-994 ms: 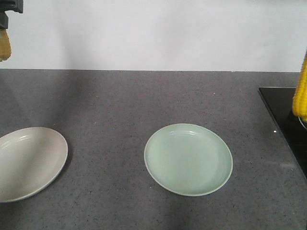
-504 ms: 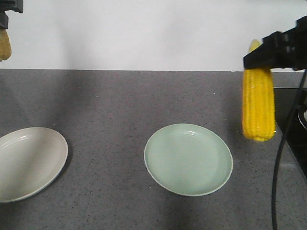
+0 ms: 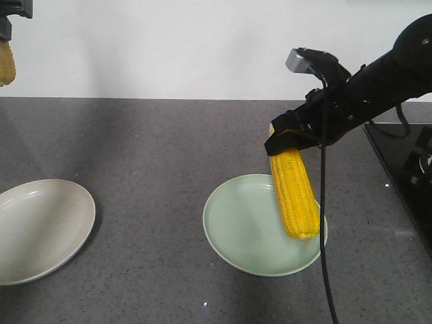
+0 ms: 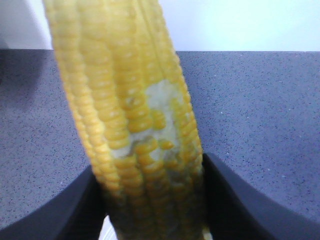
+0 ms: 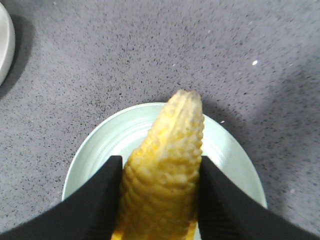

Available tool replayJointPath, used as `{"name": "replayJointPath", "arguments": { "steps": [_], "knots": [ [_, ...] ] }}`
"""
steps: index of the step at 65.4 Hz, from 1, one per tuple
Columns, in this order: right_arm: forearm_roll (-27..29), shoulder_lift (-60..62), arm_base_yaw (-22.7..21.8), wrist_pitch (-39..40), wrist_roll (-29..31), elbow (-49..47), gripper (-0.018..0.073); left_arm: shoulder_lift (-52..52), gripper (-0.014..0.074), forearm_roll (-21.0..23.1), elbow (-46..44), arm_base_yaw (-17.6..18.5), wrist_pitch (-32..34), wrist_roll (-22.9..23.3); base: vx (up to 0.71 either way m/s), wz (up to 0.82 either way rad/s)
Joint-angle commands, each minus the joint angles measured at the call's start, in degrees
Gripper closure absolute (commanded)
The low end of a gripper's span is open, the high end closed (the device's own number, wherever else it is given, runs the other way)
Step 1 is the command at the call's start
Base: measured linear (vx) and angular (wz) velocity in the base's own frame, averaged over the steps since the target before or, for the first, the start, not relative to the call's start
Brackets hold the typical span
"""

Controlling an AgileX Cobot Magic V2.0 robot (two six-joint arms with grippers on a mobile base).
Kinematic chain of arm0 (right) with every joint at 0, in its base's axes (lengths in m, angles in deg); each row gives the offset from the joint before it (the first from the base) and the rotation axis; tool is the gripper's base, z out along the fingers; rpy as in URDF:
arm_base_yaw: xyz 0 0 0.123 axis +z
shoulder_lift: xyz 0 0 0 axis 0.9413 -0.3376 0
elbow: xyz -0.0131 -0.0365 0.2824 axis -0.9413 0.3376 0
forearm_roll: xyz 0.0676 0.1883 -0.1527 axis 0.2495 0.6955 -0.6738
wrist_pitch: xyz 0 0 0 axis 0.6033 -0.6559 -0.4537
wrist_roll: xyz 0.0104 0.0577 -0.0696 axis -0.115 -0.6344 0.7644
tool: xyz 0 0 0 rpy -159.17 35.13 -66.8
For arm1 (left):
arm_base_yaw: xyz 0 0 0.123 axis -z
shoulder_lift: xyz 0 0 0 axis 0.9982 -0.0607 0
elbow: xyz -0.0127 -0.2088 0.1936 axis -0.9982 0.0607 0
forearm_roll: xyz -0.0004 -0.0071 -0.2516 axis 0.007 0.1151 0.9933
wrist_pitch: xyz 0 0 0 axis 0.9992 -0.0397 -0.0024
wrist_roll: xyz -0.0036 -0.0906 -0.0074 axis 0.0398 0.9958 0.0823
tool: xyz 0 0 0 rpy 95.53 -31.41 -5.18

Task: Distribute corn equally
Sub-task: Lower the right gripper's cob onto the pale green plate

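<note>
The right arm's fingers [image 5: 107,200] are clamping a corn cob [image 3: 295,192] by its upper end, one black pad on each side of it in the right wrist view, and the cob is hanging tilted with its free end over the near-right part of the green plate [image 3: 236,229]. Whether that end is already touching the plate is hard to tell; it looks just above it. To do this step well, the arm should be lowering the cob until it is resting near the middle of the green plate, laying it flatter so it cannot roll over the low rim, and only then letting the fingers part.

The left arm's fingers [image 4: 225,200] are gripping a second corn cob [image 4: 135,125] from both sides, held high above the desk [image 3: 155,148], far to the left of the green plate and above the beige plate [image 3: 40,226]. That cob belongs on the beige plate, one per plate.
</note>
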Motion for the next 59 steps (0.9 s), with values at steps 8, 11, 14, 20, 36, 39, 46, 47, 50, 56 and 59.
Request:
{"name": "replayJointPath", "arguments": {
  "steps": [8, 11, 14, 20, 36, 39, 46, 47, 50, 56, 59],
  "knots": [
    [1.98, -0.97, 1.45, 1.82, -2.03, -1.40, 0.0497, 2.26, 0.0468, -1.28, -1.73, -0.22, 3.44, 0.23, 0.00, 0.00],
    [1.98, -1.57, 1.66, 1.82, -2.25, -1.40, 0.0497, 2.26, 0.0468, -1.28, -1.73, -0.22, 3.44, 0.23, 0.00, 0.00],
    [1.98, -2.03, 1.74, 1.82, -2.66, -1.40, 0.0496, 2.26, 0.0468, -1.28, -1.73, -0.22, 3.44, 0.23, 0.00, 0.00],
    [1.96, -2.79, 2.09, 1.36, -3.12, -1.40, 0.0493, 2.26, 0.0468, -1.28, -1.73, -0.22, 3.44, 0.23, 0.00, 0.00],
    [1.70, -3.80, 2.16, 0.73, -4.74, -1.40, 0.0476, 2.26, 0.0468, -1.28, -1.73, -0.22, 3.44, 0.23, 0.00, 0.00],
    [1.70, -3.80, 2.16, 0.73, -4.74, -1.40, 0.0470, 2.26, 0.0468, -1.28, -1.73, -0.22, 3.44, 0.23, 0.00, 0.00],
    [1.70, -3.80, 2.16, 0.24, -4.79, -1.40, 0.0445, 2.26, 0.0468, -1.28, -1.73, -0.22, 3.44, 0.23, 0.00, 0.00],
    [1.70, -3.80, 2.16, 0.24, -4.88, -1.40, 0.0437, 2.26, 0.0468, -1.28, -1.73, -0.22, 3.44, 0.23, 0.00, 0.00],
    [1.70, -3.80, 2.16, 0.09, -4.97, -1.40, 0.0423, 2.26, 0.0468, -1.28, -1.73, -0.22, 3.44, 0.23, 0.00, 0.00],
    [1.50, -3.80, 2.16, 0.10, -5.59, -1.40, 0.0382, 2.26, 0.0468, -1.28, -1.73, -0.22, 3.44, 0.23, 0.00, 0.00],
    [1.45, -3.80, 2.16, 0.10, -5.73, -1.40, 0.0354, 2.26, 0.0468, -1.28, -1.73, -0.22, 3.44, 0.23, 0.00, 0.00]
  ]
}}
